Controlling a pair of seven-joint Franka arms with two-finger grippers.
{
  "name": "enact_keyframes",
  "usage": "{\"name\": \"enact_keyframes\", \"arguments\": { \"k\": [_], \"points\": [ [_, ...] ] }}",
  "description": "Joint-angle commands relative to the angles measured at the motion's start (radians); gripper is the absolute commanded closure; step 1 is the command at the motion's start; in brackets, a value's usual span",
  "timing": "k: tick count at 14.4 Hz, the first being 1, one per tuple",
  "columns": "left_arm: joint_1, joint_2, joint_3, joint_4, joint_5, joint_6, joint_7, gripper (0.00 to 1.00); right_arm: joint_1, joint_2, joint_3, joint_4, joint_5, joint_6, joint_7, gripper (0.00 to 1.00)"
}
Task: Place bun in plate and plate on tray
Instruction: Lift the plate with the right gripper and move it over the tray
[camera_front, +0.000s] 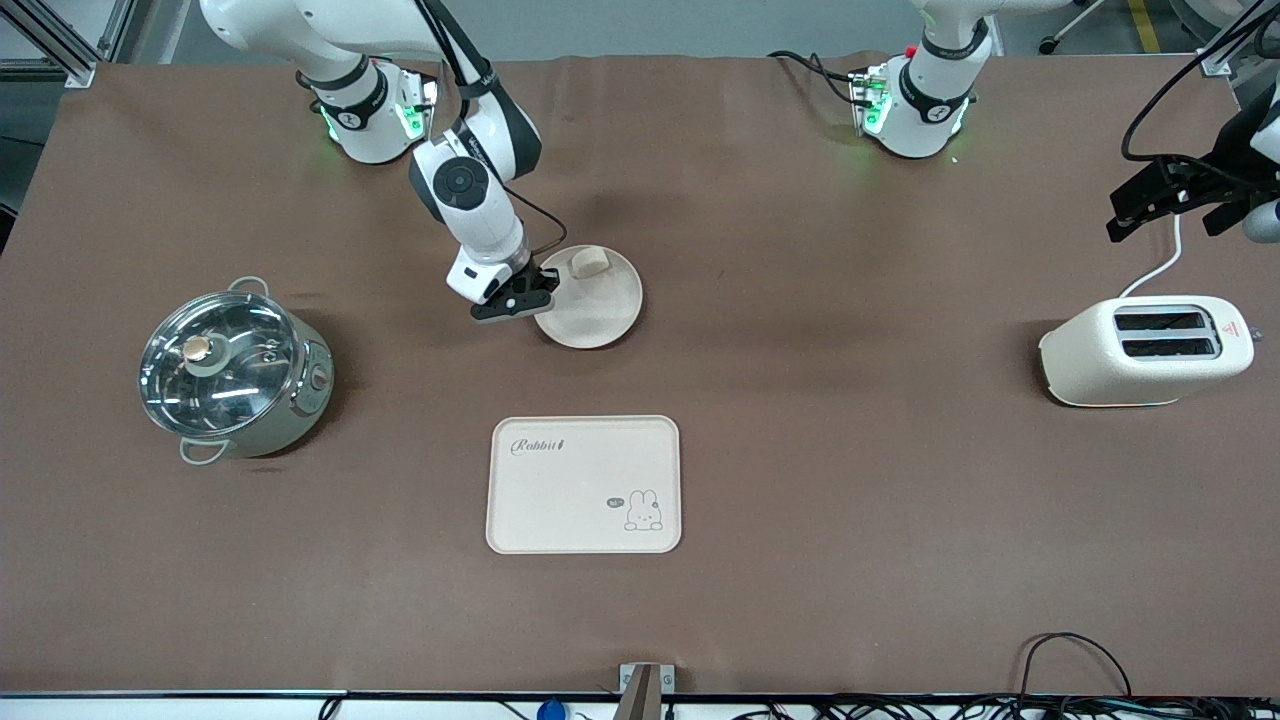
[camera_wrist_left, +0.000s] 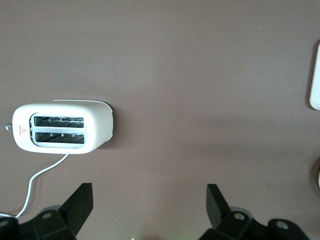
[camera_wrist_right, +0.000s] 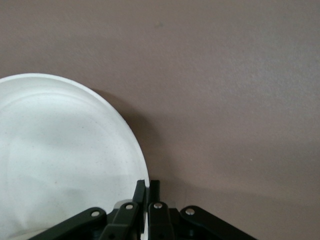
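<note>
Bun (camera_front: 589, 262) crosswise, in plate (camera_front: 600, 310)

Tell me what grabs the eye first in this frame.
The right claw pinches the rim of the plate, with the bun already on it. The tray waits nearer the front camera. The left claw hangs open above the toaster.

right gripper (camera_front: 522, 296) low, fingers pinched on plate (camera_front: 590, 297) rim. left gripper (camera_front: 1170, 205) raised, fingers spread, arm waiting.
</note>
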Motion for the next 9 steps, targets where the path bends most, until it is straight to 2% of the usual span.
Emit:
{"name": "enact_keyframes", "arguments": {
  "k": [1,6,9],
  "points": [
    [0.004,-0.007,-0.005,-0.003,-0.003,-0.005,0.005,0.0,0.009,0.0,0.002,0.044,0.044,-0.051,0.034,1.0],
    [-0.001,-0.007,-0.014,-0.005,-0.003,-0.011,0.005,0.0,0.004,-0.003,0.002,0.188,0.142,-0.219,0.037,1.0],
    [-0.001,-0.007,-0.023,-0.005,-0.002,-0.013,0.005,0.0,-0.023,-0.002,-0.006,0.32,0.188,-0.33,0.033,1.0]
  ]
}}
